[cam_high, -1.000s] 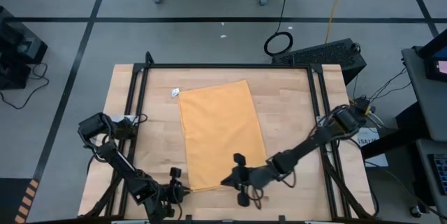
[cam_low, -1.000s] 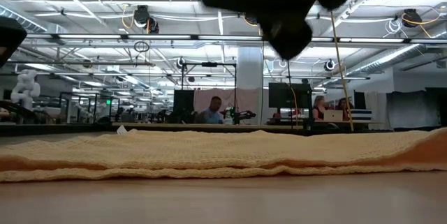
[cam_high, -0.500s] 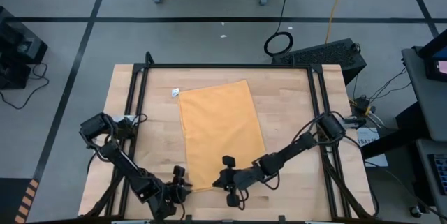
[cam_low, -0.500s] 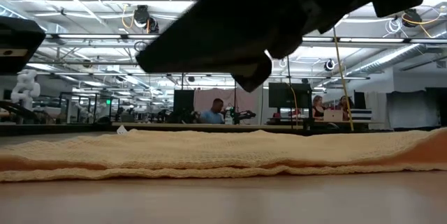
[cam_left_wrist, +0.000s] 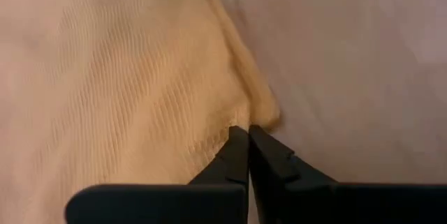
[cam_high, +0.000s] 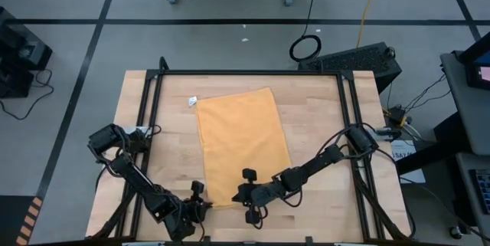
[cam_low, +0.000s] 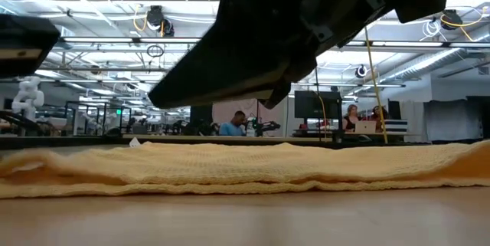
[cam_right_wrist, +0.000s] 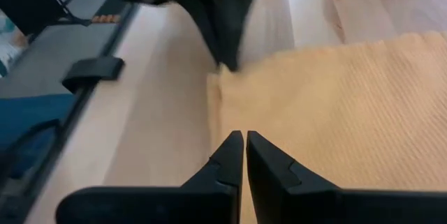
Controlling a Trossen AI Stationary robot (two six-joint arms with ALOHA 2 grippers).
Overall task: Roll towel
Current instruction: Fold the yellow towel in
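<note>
Fingers of the left gripper (cam_left_wrist: 246,135) were pressed together with their tips on the near corner of the towel (cam_high: 241,145); whether any cloth lay pinched between them could not be told. Fingers of the right gripper (cam_right_wrist: 244,139) were likewise closed and empty, poised just above the same near hem, a little inward from the left gripper's (cam_high: 205,205) corner. Ahead of both pairs of tips the mustard-yellow towel lay flat and folded in layers on the table (cam_high: 321,116), its small white tag (cam_high: 192,100) at the far corner, well away from either gripper. From table height the near hem (cam_low: 230,187) showed as a low unbroken ridge beneath the right gripper (cam_low: 230,70). Both arms met at this one short edge presumably because a roll starts there: the hem must be lifted and turned over along its width before being pushed toward the tagged end. No roll had yet been started.
</note>
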